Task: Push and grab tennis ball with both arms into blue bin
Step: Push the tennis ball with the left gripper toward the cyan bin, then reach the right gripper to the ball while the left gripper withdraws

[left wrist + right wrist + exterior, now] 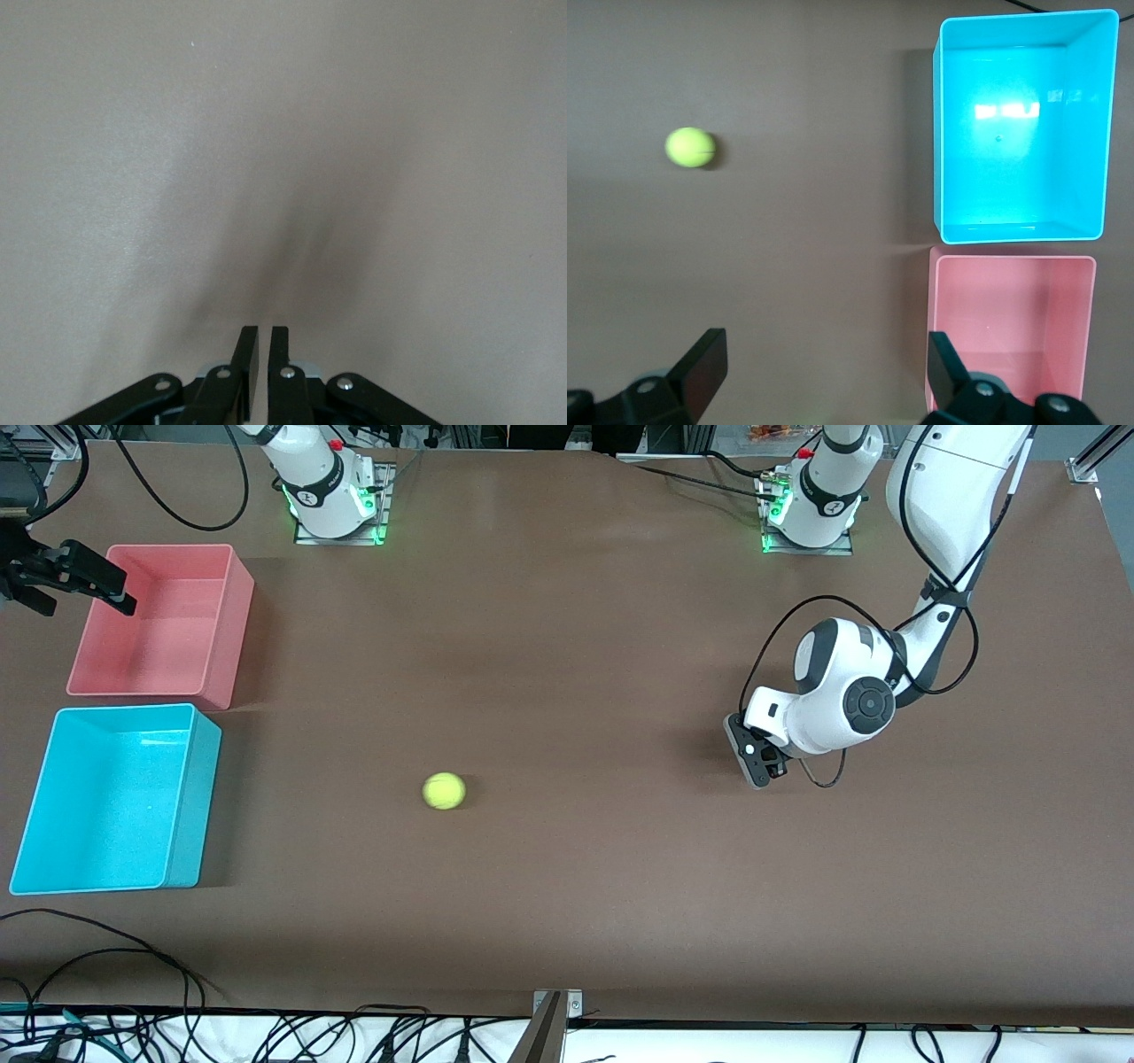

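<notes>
- I've got the ball (444,790) sitting loose on the table (567,646), about mid-table, well apart from both bins.
- Blue bin (115,797) is at the right arm's end, pink bin (159,624) just beside it.
- Left gripper (263,354) is low over bare table, fingers nearly pressed together, holding nothing.
- Right gripper (824,372) hangs over the pink bin's edge, spread wide.

High front camera faces arms — wrist cameras look down.
</notes>
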`<state>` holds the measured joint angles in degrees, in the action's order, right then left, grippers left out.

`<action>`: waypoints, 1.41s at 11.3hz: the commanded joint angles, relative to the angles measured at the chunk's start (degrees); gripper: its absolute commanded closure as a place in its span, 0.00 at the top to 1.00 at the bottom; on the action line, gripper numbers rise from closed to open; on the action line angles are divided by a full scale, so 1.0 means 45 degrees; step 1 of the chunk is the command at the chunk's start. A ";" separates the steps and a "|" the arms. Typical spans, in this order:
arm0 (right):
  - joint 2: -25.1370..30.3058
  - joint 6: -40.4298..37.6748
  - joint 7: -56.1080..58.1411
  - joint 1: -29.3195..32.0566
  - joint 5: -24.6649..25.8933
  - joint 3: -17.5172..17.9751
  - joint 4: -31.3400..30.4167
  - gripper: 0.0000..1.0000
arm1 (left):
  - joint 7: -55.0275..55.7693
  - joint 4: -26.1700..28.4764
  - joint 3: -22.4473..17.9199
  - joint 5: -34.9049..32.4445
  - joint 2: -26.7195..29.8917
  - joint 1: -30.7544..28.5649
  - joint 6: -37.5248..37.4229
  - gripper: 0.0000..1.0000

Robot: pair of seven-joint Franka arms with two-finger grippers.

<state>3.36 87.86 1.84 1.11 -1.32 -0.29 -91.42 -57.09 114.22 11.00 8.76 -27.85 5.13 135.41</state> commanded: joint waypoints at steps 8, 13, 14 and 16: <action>-0.1741 0.0844 -0.0156 -0.1513 0.1321 0.0279 0.0081 1.00 | -0.0595 0.0243 -0.0783 0.0221 0.0758 -0.0534 -0.0635 0.45; -0.3244 0.2386 -0.0156 -0.2648 0.1582 0.0318 0.0081 1.00 | -0.0791 0.0926 -0.1935 0.0163 0.1520 -0.0844 -0.0677 1.00; -0.3595 0.2641 -0.0136 -0.2726 0.1601 0.0318 0.0062 1.00 | -0.0791 0.1178 -0.1938 0.0144 0.2044 -0.1118 -0.0696 1.00; -0.4415 0.2992 -0.0059 -0.2786 0.2434 0.0318 0.0042 1.00 | -0.0946 0.1065 -0.2325 0.0144 0.2960 -0.1257 -0.0734 1.00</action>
<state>-12.57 99.18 1.64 -11.01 4.93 1.17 -91.76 -59.39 116.80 2.16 8.76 -21.93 0.44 132.63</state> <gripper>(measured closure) 0.000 0.000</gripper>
